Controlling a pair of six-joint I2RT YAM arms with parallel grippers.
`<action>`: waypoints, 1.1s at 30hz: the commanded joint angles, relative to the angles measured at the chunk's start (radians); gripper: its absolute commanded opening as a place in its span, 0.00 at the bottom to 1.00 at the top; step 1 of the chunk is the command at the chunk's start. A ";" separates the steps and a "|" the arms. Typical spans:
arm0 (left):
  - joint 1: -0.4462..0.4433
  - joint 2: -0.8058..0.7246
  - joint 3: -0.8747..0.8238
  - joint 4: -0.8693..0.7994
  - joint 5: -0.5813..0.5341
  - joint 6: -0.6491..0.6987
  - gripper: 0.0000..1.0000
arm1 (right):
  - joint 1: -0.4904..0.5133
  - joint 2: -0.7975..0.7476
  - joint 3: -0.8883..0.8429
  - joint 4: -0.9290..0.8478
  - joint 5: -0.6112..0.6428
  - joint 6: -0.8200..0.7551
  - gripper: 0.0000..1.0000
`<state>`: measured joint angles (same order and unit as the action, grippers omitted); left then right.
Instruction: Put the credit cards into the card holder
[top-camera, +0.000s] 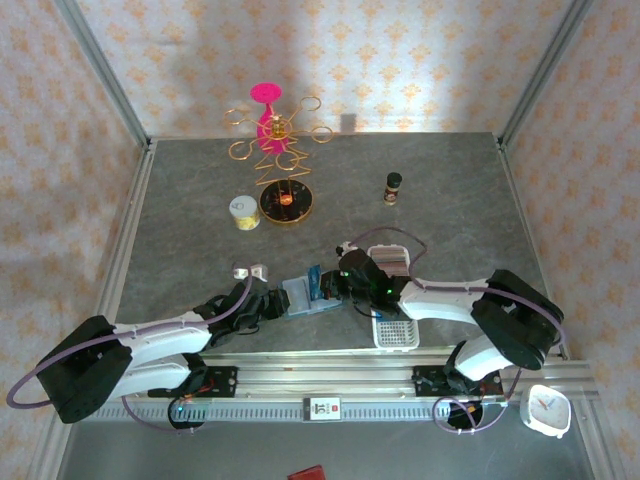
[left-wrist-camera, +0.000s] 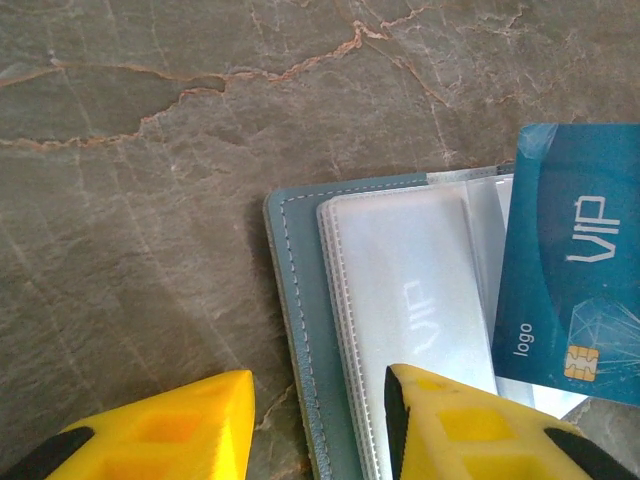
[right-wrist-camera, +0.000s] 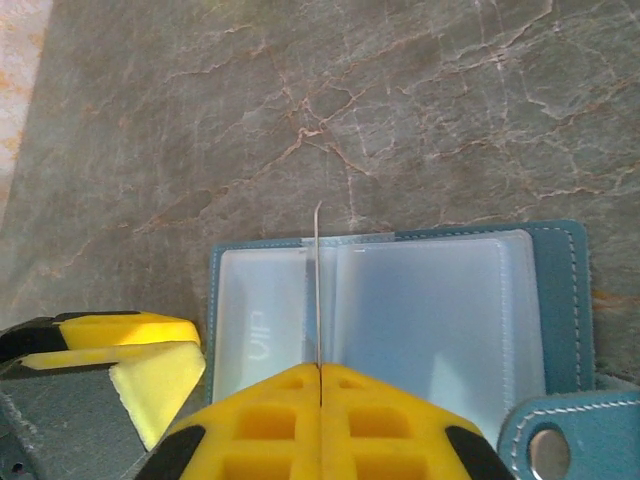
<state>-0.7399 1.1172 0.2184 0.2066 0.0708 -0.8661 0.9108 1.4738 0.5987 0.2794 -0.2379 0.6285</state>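
Observation:
The teal card holder lies open on the stone table, its clear sleeves up, its closing tab at the right. A card with faint VIP lettering shows through the left sleeve. My right gripper is shut on a blue VIP credit card. The card stands on edge over the holder's middle fold and looks like a thin line. My left gripper is open, one finger over bare table, the other over the left sleeve.
A long white slotted tray lies just right of the holder, under my right arm. Further back stand a gold and pink wire stand, a small tin and a dark bottle. A small white piece is part of my left wrist.

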 joint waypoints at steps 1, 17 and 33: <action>-0.002 0.009 -0.002 0.023 0.000 -0.006 0.40 | -0.007 0.006 0.017 0.040 -0.003 0.010 0.00; -0.003 -0.003 -0.009 0.021 0.000 -0.008 0.39 | -0.013 0.015 -0.002 0.057 -0.012 0.038 0.00; -0.003 -0.001 -0.017 0.028 0.000 -0.013 0.39 | -0.013 0.020 -0.033 0.040 0.023 0.037 0.00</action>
<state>-0.7399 1.1191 0.2142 0.2176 0.0708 -0.8665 0.9058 1.4952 0.5896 0.3225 -0.2508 0.6579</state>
